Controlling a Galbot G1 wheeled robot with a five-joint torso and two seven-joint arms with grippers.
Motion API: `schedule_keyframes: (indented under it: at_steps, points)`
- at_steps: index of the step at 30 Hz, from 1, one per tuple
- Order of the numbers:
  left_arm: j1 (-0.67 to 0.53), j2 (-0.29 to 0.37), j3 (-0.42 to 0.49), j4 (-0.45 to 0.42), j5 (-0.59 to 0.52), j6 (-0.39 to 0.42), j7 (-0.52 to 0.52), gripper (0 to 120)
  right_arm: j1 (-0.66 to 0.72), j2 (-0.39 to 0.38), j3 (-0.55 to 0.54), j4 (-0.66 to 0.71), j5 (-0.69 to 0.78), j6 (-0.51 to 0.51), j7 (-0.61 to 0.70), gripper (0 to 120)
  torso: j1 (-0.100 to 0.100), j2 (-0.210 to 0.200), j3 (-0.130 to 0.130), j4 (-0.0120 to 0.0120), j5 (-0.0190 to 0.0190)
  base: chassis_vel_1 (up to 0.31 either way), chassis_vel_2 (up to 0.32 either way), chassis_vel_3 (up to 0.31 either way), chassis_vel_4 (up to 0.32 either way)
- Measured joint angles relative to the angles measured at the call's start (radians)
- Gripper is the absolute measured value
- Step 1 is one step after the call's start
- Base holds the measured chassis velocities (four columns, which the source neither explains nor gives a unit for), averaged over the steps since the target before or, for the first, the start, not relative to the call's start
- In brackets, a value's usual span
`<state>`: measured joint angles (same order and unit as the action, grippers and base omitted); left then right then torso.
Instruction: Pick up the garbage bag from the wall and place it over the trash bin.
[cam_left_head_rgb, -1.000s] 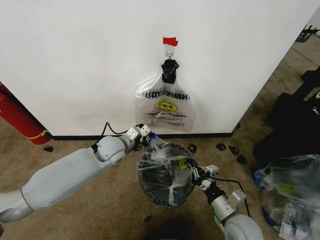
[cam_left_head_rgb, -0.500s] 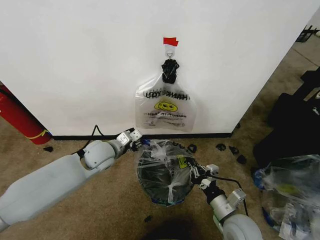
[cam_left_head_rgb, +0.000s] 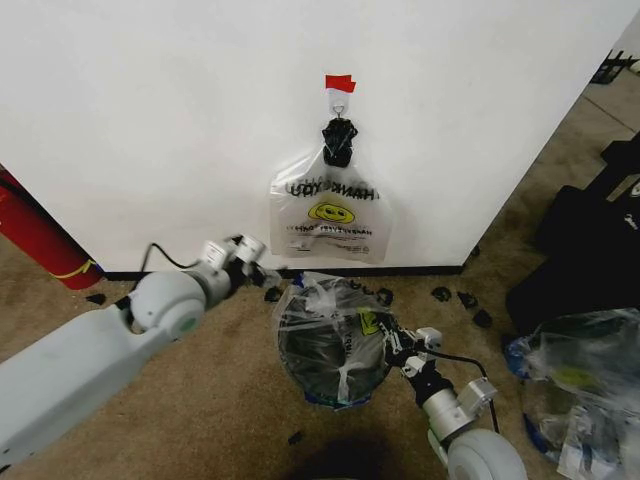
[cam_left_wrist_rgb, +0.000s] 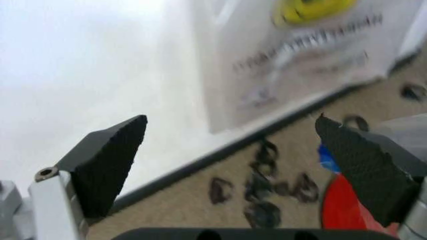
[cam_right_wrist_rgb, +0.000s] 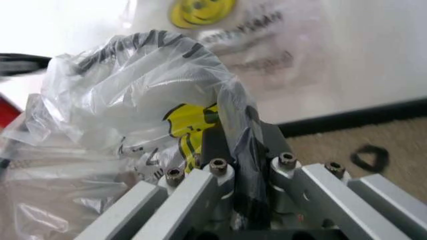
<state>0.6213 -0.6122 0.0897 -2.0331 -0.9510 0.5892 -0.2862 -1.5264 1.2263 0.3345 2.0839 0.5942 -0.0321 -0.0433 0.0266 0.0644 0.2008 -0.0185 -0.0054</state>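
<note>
The right gripper (cam_left_head_rgb: 393, 345) is clamped on the thin crinkly see-through garbage bag (cam_left_head_rgb: 330, 320) at the rim of the small black mesh trash bin (cam_left_head_rgb: 325, 375), on its right side. The left gripper (cam_left_head_rgb: 252, 262) (fingers spread, empty) hangs beside the bin's far-left edge, near the white wall (cam_left_head_rgb: 150, 120).

Thin plastic, matt rubber, bare metal

The garbage bag (cam_left_head_rgb: 330, 320) is thin, crinkly, glossy see-through plastic over the trash bin (cam_left_head_rgb: 335, 385); the right gripper (cam_left_head_rgb: 392, 345) pinching it shows brushed silvery metal bars with screws, the left gripper (cam_left_head_rgb: 262, 272) has matt black, finely textured pads (cam_left_wrist_rgb: 110, 160). Wall (cam_left_head_rgb: 150, 120): smooth, matt white. Floor (cam_left_head_rgb: 220, 400): rough brown carpet.
</note>
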Motion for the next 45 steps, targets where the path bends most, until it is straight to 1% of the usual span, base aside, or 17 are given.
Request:
schedule_keyframes:
  at_steps: [1,3,4,6,8,9,11,13,14,18,23,25,28,32,36,41,45]
  points:
    - [0.037,0.005,-0.04,-0.022,-0.002,-0.008,-0.018,100,0.001,0.002,0.0,0.0,0.006,-0.006,0.011,1,0.0,0.0,0.0,0.0004,0.0004,0.0,0.0,0.0,0.0]
    - [0.069,0.01,-0.071,-0.042,0.0,-0.017,-0.031,100,0.002,0.004,0.0,-0.001,0.012,-0.011,0.022,1,0.0,0.0,0.0,0.0006,0.0003,0.0,0.0,0.0,0.0]
    - [0.126,0.022,-0.119,-0.08,0.016,-0.042,-0.055,100,0.003,0.01,0.0,-0.002,0.02,-0.02,0.043,1,0.0,0.0,0.0,0.0009,-0.0004,0.0,0.0,0.0,0.0]
    - [0.209,0.036,-0.17,-0.164,0.043,-0.096,-0.101,93,0.007,0.025,0.003,-0.008,0.03,-0.026,0.081,1,0.0,0.0,0.0,0.0014,0.0003,0.0,0.0,0.0,0.0]
    - [0.262,0.03,-0.176,-0.258,0.035,-0.12,-0.13,84,0.006,0.053,0.018,-0.009,0.032,-0.024,0.117,1,0.0,0.0,0.0,0.0003,0.0003,0.0,0.0,0.0,0.0]
    - [0.262,0.03,-0.176,-0.258,0.035,-0.12,-0.13,84,0.006,0.053,0.018,-0.009,0.032,-0.024,0.117,1,0.0,0.0,0.0,0.0003,0.0003,0.0,0.0,0.0,0.0]
    - [0.321,0.008,-0.176,-0.34,0.023,-0.125,-0.148,77,0.011,0.082,0.024,-0.01,0.018,-0.016,0.145,1,0.0,0.0,0.0,-0.0001,0.0008,0.0,0.0,0.0,0.0]
    - [0.412,-0.053,-0.16,-0.402,0.002,-0.113,-0.177,68,0.015,0.117,0.027,-0.012,-0.026,0.014,0.162,1,0.0,0.0,0.0,0.0006,-0.0005,0.0,0.0,0.0,0.0]
    - [0.437,-0.083,-0.138,-0.407,-0.01,-0.098,-0.187,63,0.01,0.129,0.027,-0.016,-0.046,0.035,0.164,1,0.0,0.0,0.0,0.0007,0.0003,0.0,0.0,0.0,0.0]
    - [0.419,-0.114,-0.095,-0.401,-0.048,-0.071,-0.21,52,0.004,0.144,0.025,-0.025,-0.082,0.07,0.162,1,0.0,0.0,0.0,0.0003,0.0002,0.0,0.0,0.0,0.0]
    - [0.347,-0.152,-0.041,-0.378,-0.184,-0.013,-0.262,30,0.001,0.181,0.015,-0.033,-0.166,0.105,0.159,1,0.0,0.0,0.0,0.0004,0.0003,0.0,0.0,0.0,0.0]
    - [0.336,-0.156,-0.031,-0.373,-0.198,-0.005,-0.269,27,0.0,0.184,0.014,-0.035,-0.175,0.111,0.155,1,0.0,0.0,0.0,0.0003,0.0002,0.0,0.0,0.0,0.0]
    - [0.272,-0.181,0.029,-0.346,-0.262,0.039,-0.315,12,-0.001,0.196,0.012,-0.042,-0.211,0.129,0.142,1,0.0,0.0,0.0,0.0005,0.0002,0.0,0.0,0.0,0.0]
    - [0.201,-0.215,0.099,-0.314,-0.311,0.06,-0.355,2,0.0,0.206,0.012,-0.05,-0.245,0.139,0.136,1,0.0,0.0,0.0,0.0005,0.0003,0.0,0.0,0.0,0.0]
    - [0.084,-0.285,0.238,-0.211,-0.326,0.066,-0.405,0,-0.002,0.221,0.016,-0.055,-0.264,0.154,0.132,1,0.0,0.0,0.0,0.0002,0.0,0.0,0.0,0.0,0.0]
    - [0.021,-0.346,0.306,-0.121,-0.348,0.072,-0.462,0,-0.009,0.229,0.019,-0.055,-0.273,0.165,0.126,1,0.0,0.0,0.0,0.0003,0.0002,0.0,0.0,0.0,0.0]
    - [-0.007,-0.373,0.344,-0.043,-0.293,0.061,-0.451,0,-0.02,0.233,0.02,-0.054,-0.298,0.177,0.117,1,0.0,0.0,0.0,0.0005,0.0003,0.0,0.0,0.0,0.0]
